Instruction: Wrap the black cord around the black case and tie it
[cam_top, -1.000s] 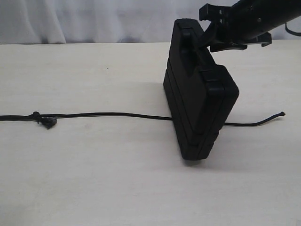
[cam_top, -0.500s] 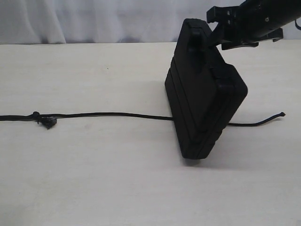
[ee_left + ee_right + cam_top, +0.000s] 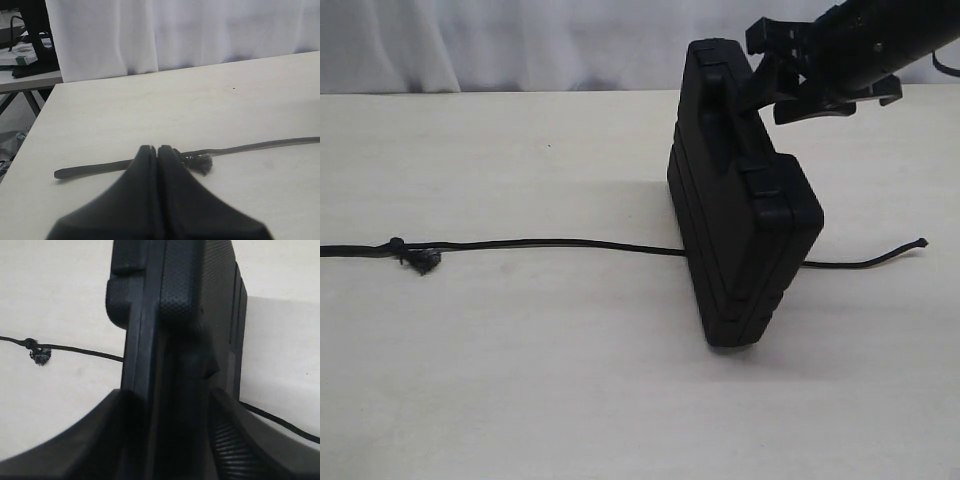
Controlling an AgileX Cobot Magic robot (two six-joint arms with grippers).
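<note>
Pale surface (image 3: 520, 400), one cord and one case on it.
The black cord (image 3: 550, 242) lies stretched across the surface, its frayed knot (image 3: 420, 260) far left. The black case (image 3: 745, 240) stands on edge, and the cord meets its base on one side and emerges on the other, tip (image 3: 920, 242) curling right.

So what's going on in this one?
The right hand straddles the top of the black case; whether it is pressing on it cannot be told. The case stands on edge on the table, across the black cord, which lies flat and runs out on both sides. Nothing is wrapped or tied yet. The left hand is shut and empty, well above the table.
</note>
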